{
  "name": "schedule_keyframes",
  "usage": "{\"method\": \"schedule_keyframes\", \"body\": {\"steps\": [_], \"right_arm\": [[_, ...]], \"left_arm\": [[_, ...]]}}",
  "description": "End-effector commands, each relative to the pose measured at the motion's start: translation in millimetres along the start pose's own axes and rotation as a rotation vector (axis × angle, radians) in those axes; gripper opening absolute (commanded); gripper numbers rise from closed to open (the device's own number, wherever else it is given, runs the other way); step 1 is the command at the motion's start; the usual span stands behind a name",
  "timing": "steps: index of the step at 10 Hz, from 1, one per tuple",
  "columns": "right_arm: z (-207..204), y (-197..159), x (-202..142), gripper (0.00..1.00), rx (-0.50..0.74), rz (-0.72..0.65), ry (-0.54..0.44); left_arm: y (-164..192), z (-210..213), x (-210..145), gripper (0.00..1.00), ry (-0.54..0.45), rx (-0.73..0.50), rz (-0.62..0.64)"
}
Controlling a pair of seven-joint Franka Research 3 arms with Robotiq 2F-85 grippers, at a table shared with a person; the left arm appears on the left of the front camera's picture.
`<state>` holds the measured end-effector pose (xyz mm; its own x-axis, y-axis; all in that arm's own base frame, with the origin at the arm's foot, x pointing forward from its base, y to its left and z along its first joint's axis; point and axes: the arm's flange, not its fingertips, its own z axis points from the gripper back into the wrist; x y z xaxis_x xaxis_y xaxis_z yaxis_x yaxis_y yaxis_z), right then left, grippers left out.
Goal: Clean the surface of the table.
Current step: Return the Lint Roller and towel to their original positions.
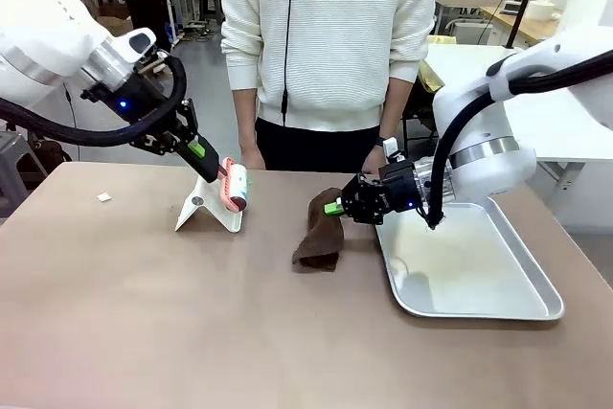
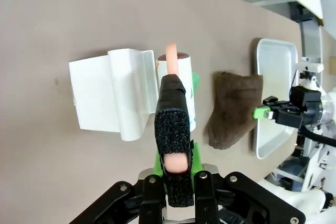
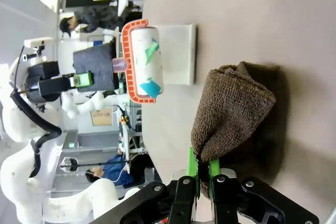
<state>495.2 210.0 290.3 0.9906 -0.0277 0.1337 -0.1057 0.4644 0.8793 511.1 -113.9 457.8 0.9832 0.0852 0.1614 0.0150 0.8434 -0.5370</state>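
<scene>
Now holding: left fingers clamped on lint roller handle, above white stand; right fingers pinched on brown cloth beside metal tray. Worktop spread bare in front of both, small white scrap near left edge. Best: lower roller flat, press evenly, roll toward scrap; drag cloth in overlapping passes.

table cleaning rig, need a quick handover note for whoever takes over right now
Left gripper: shut on the lint roller handle, roller held just over its white stand.
Right gripper: shut on a corner of the brown cloth, which hangs down onto the table beside the metal tray.
Person's hands rest at the far edge.
Done: both tools picked up.
Left: wiping; a small white scrap lies far left.
</scene>
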Motion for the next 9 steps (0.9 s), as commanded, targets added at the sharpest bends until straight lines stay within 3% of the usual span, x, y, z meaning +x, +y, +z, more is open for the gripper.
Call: {"method": "schedule_keyframes", "body": {"steps": [1, 2, 5, 6, 9], "right_arm": [[9.0, 1.4, 7.7, 0.09, 0.017, -0.057, 0.031], [0.0, 0.0, 0.0, 0.09, 0.0, 0.0, 0.0], [0.0, 0.0, 0.0, 0.09, 0.0, 0.0, 0.0], [2.2, -3.1, 1.6, 0.09, -0.001, -0.013, 0.007], [-5.5, -0.1, 9.1, 0.09, -0.028, 0.012, -0.002]], "left_arm": [[-9.8, 1.8, 3.4, 0.2, 0.028, -0.005, 0.019], [0.0, 0.0, 0.0, 0.2, 0.0, 0.0, 0.0], [-1.7, -5.4, -0.4, 0.2, 0.011, 0.002, 0.003], [2.0, -7.7, -2.0, 0.2, -0.032, 0.015, 0.01], [4.1, -15.6, 12.1, 0.2, 0.061, 0.011, -0.005]]}}
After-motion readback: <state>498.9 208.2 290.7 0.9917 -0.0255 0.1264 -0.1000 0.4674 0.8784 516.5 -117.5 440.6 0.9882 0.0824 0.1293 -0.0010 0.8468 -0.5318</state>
